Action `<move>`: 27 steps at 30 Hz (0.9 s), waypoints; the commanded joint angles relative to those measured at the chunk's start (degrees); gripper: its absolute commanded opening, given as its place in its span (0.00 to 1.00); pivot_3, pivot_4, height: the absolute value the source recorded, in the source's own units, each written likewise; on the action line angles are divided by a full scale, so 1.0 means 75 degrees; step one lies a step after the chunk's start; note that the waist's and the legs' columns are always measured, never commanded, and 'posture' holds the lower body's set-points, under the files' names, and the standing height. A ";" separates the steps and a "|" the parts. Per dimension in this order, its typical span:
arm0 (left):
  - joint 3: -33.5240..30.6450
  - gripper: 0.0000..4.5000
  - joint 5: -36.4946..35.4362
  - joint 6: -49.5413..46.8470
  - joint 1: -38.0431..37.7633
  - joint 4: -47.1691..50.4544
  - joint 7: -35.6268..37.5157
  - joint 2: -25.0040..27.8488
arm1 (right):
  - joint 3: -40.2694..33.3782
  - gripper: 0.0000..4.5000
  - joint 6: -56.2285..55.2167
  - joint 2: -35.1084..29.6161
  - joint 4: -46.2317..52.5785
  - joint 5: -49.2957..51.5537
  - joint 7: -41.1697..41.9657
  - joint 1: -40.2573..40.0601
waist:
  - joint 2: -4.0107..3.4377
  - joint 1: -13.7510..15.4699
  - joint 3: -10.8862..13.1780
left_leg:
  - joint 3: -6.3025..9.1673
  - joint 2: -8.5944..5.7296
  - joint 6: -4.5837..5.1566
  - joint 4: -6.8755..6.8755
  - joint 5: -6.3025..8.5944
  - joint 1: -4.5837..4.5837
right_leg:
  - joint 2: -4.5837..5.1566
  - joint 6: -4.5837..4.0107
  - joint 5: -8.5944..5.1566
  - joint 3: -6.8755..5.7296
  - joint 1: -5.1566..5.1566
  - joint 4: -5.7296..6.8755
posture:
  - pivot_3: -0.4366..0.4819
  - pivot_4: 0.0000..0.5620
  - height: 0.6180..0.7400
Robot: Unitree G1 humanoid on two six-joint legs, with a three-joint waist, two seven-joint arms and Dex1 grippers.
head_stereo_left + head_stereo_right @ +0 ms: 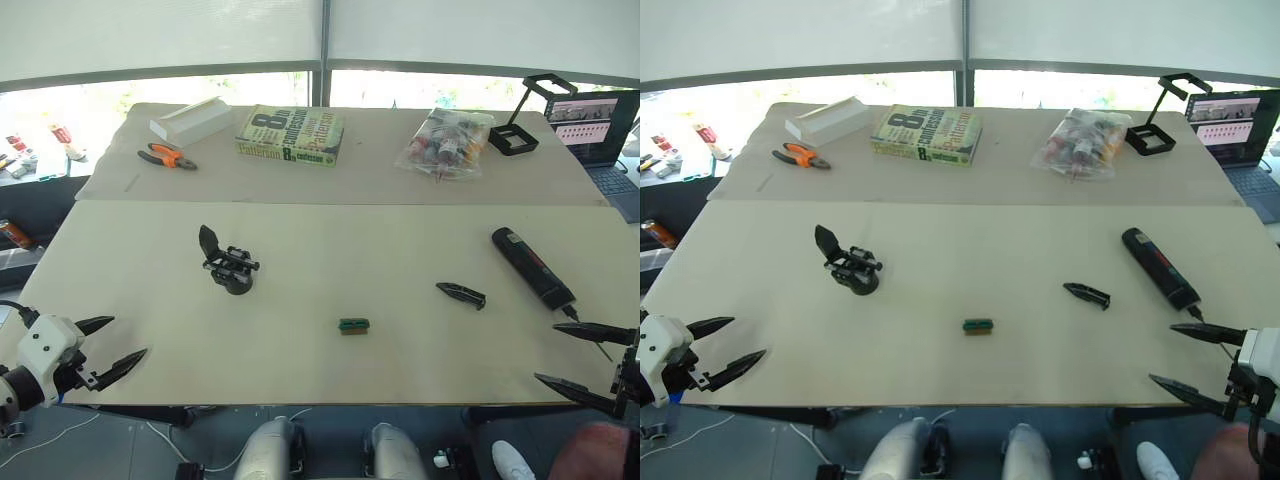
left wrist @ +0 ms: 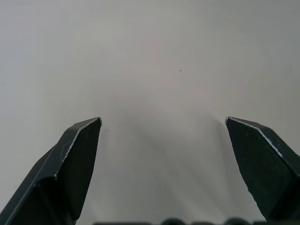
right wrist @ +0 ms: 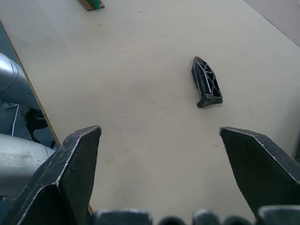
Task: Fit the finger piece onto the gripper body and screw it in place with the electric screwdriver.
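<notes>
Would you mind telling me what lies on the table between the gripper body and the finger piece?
Only the small green block, slightly nearer the robot than the line from the gripper body to the finger piece; the head views show bare table otherwise.

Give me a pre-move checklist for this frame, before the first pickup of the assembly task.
1. Left gripper open and empty: ok.
2. Right gripper open and empty: ok.
3. Finger piece lying free on the table, apart from other parts: ok.
4. Gripper body standing on its round base, finger pointing up: ok.
5. Electric screwdriver lying near the right gripper, not touched: ok.
6. Screw already loaded on the bit: cannot tell.
</notes>
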State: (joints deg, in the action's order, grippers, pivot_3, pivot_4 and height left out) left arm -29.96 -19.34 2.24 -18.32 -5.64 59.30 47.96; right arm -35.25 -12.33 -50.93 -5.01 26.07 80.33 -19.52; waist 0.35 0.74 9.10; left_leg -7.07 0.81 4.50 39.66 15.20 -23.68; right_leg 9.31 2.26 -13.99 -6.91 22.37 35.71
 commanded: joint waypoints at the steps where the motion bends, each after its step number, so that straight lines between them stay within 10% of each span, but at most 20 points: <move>1: -0.0296 1.00 -0.0623 -0.0507 0.0120 0.0484 -0.0358 -0.0278 | 0.0236 0.99 0.0332 0.0192 0.0985 0.0559 -0.0194 0.0015 | 0.0000 0.0004 0.0000 | 0.0000 0.0000 0.0000 0.0000 0.0000 0.0000 | 0.0000 0.0000 0.0000 0.0000 0.0000 0.0000 | 0.48 0.27 1.00; 11: -0.1215 1.00 -0.1695 -0.1068 -0.0443 0.1336 -0.1747 -0.2101 | 0.1583 0.99 0.1310 0.1720 0.4001 0.2757 -0.0878 0.0818 | 0.0009 0.0019 -0.0003 | 0.0011 0.0001 0.0004 -0.0001 0.0003 0.0006 | 0.0011 0.0000 0.0002 -0.0016 -0.0014 -0.0003 | 0.48 0.27 1.00; 27: 0.2617 1.00 0.0290 -0.1865 0.1279 0.2937 -0.4183 -0.3735 | 0.1970 0.99 0.1826 0.1935 0.3991 0.2514 -0.1768 0.1407 | 0.0024 0.0171 -0.0009 | -0.0023 -0.0001 0.0069 0.0017 -0.0034 -0.0012 | -0.0071 0.0016 0.0021 0.0002 -0.0027 0.0007 | 0.48 0.27 1.00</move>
State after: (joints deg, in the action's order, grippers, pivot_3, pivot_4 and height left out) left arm -11.22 -19.00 -11.92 -9.57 16.95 29.25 19.92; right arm -20.34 0.60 -35.62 23.11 44.03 67.39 -8.86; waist 0.53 2.02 9.04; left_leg -7.24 0.81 5.01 39.78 14.94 -23.76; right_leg 8.78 2.37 -13.84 -6.89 22.18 35.78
